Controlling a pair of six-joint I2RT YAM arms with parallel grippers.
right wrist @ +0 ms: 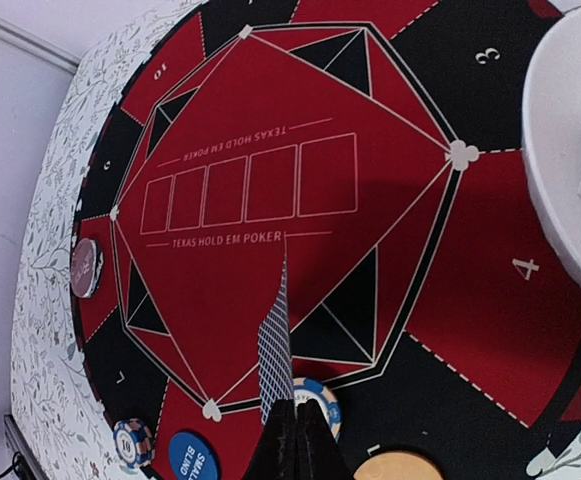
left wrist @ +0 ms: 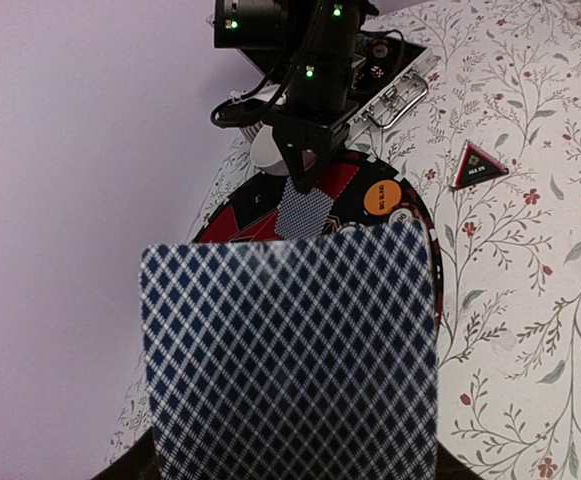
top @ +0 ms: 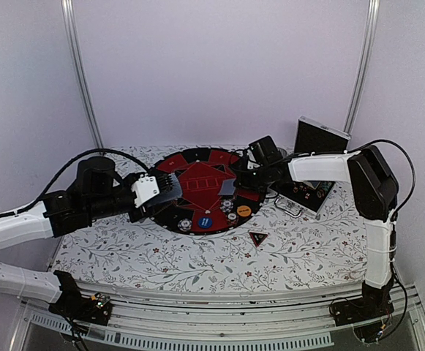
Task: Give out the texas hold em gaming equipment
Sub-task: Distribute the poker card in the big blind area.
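Surface under inspection: a table under a floral cloth (top: 161, 256), plain pale walls behind, with a round red-and-black poker mat (top: 197, 175) lying toward the far edge, about centre. The right gripper (right wrist: 295, 425) is closed on a single playing card (right wrist: 275, 350), held on edge above the mat just right of its centre and clear of the felt. The left gripper (top: 156, 190) is clamped on further grey-blue-backed cards (left wrist: 290, 350), held roughly level above the mat's left edge; whether this is one card or a stack cannot be told. Along the mat's near edge lie a blue disc (top: 204, 221), an orange disc (top: 243, 210) and striped chips (top: 186, 224). The triangular marker (top: 258, 238) sits on the cloth just off the mat's near-right edge. Step in hand, as judged: dealing the single card to a seat segment. Recommended: turn the card flat, bring it close to the felt before release, and pick bare felt away from the striped chip below the fingertips and from the white bowl (right wrist: 570, 150) at the mat's far-right edge. Containers: the bowl's interior is not visible, so its contents are undetermined. The open black case (top: 311, 175) at the table's far right corner shows a few small round pieces in its base, too small to identify.
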